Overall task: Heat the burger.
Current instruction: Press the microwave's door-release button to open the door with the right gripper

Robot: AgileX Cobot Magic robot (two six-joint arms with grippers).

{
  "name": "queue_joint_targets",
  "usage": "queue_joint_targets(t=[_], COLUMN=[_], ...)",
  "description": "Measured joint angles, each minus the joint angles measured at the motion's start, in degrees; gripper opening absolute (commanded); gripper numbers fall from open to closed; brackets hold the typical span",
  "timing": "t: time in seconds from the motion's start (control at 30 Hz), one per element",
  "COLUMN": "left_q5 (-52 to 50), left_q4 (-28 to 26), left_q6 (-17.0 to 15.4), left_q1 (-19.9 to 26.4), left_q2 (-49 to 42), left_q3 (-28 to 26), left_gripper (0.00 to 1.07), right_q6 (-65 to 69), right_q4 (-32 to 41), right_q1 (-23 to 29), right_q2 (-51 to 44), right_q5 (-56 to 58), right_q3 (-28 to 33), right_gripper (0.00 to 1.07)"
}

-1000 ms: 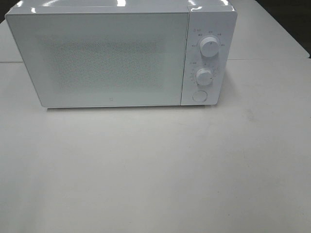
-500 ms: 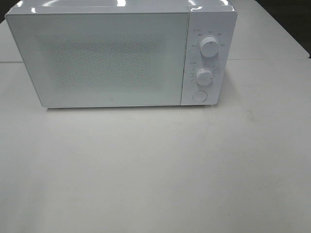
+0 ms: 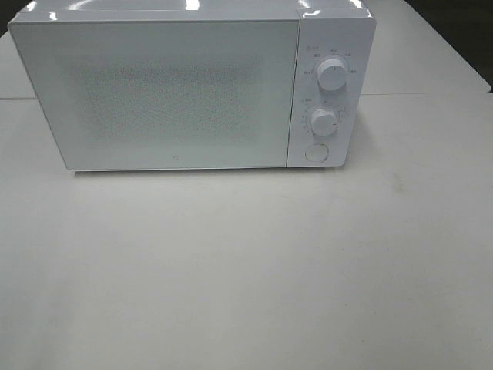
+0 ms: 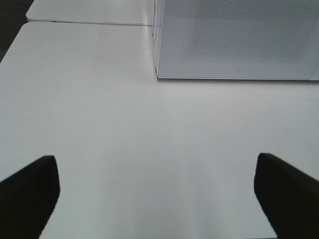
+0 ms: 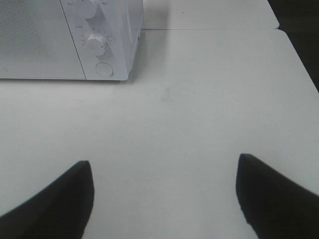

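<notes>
Wrist views: left end effector (image 4: 154, 167), right end effector (image 5: 163, 163) agape, empty.

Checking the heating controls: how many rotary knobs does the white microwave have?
2. The upper white round knob is high on its right-side panel; the lower white round knob is below it, above a flat round button.

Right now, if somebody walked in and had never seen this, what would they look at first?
A big white microwave stands at the back of the pale table with its door shut. On its right side are an upper knob and a lower knob, with a round button below them.
</notes>
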Motion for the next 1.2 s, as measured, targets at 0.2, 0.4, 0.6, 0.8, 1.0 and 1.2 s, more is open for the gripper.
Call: queue_joint_targets(t=[0.2,0.4,0.6,0.8,1.0,1.2], left_q5=[0.00,0.00,0.00,0.00,0.00,0.00], left_q4=[0.00,0.00,0.00,0.00,0.00,0.00], left_q6=[0.00,0.00,0.00,0.00,0.00,0.00], left_q1=[0.00,0.00,0.00,0.00,0.00,0.00], left_q2=[0.00,0.00,0.00,0.00,0.00,0.00], left_q3=[0.00,0.00,0.00,0.00,0.00,0.00], left_gripper=[0.98,0.98,0.98,0.98,0.98,0.98], right_q6=[0.00,0.00,0.00,0.00,0.06,1.26], right_q4=[0.00,0.00,0.00,0.00,0.00,0.00], right_q1=[0.00,0.00,0.00,0.00,0.00,0.00], right_q2=[7.85,16.39,26.99,36.21,44.46,51.34], right_q5=[-5.04,-13.01,-24.75,-36.67,-50.99,-63.31], right_q3=[-1.55,-1.55,-1.55,-1.09,2.58,5.39], right_gripper=[0.76,0.76,0.76,0.76,0.76,0.76])
